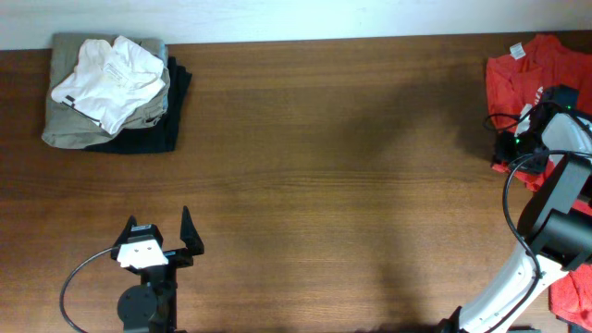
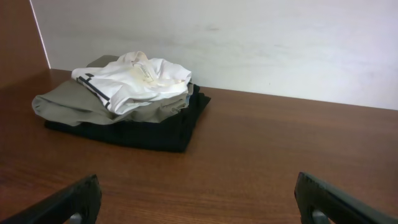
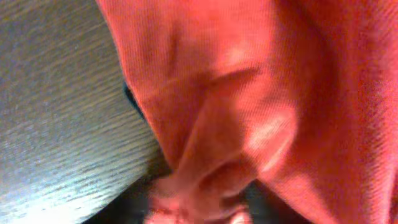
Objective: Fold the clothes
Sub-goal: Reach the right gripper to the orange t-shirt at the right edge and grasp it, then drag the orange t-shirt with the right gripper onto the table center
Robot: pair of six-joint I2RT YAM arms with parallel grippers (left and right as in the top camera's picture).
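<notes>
On the table (image 1: 351, 185) the red-orange T-shirt (image 1: 527, 79) lies crumpled at the far right corner, the stack of folded clothes (image 1: 111, 92) at the far left corner, the right gripper (image 1: 552, 100) over the shirt, its grip impossible to tell, and the left gripper (image 1: 159, 225) spread wide near the front edge.

Overhead: bright, even and sharp, with soft shadow patches on the table (image 1: 324, 185). Left wrist is crisp, a faint sheen on the wood. Right wrist: red fabric (image 3: 280, 93) blurred, glare streaking the wood grain.
</notes>
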